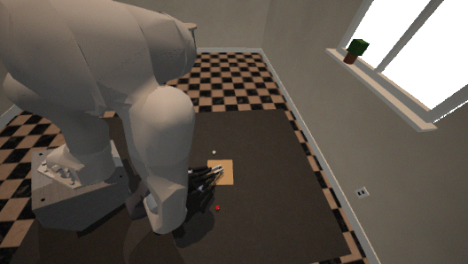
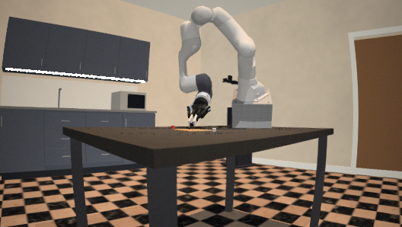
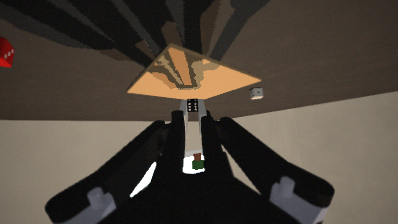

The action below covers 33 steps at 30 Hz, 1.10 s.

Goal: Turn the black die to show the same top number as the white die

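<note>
My gripper [image 3: 192, 108] is shut on the black die [image 3: 192, 105], a small black cube with white pips held between the fingertips. It hangs just above the middle of the tan mat [image 3: 194, 76], as the exterior view [image 2: 192, 123] also shows. The mat [image 1: 223, 172] lies flat on the dark table. The white die [image 3: 256, 92] sits on the table off the mat's corner, also in the top view [image 1: 214, 151]. The red die [image 3: 5, 52] [image 1: 217, 207] lies on the table on the other side. I cannot read the pips on the white die.
The robot base [image 1: 75, 195] stands on the table's left side in the top view, and the arm hides much of the table there. The table's edges run near the checkered floor.
</note>
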Tool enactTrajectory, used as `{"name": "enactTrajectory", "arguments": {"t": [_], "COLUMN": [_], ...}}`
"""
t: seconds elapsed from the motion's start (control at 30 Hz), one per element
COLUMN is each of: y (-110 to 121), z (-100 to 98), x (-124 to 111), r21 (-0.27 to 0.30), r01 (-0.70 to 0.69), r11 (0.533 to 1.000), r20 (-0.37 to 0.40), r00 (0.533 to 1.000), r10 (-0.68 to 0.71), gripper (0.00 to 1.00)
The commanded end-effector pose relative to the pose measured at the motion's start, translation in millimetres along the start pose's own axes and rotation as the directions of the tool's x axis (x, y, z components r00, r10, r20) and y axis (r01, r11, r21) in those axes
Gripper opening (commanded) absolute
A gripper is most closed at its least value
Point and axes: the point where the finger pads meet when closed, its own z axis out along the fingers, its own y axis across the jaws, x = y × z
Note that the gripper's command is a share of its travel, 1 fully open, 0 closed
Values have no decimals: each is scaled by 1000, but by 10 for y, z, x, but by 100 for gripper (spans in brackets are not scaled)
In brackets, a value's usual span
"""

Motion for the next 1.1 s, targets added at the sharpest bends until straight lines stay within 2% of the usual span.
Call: {"name": "enactTrajectory", "arguments": {"t": [0.0,1.07], "y": [-9,-9], "z": [3,59], "x": [14,121], "r21": [1,1], "r01": [8,8], "r11": [1000,1000], "r20": [-3,-3], "r00": [1000,1000], "r10": [-8,-8], "gripper": [7,7]}}
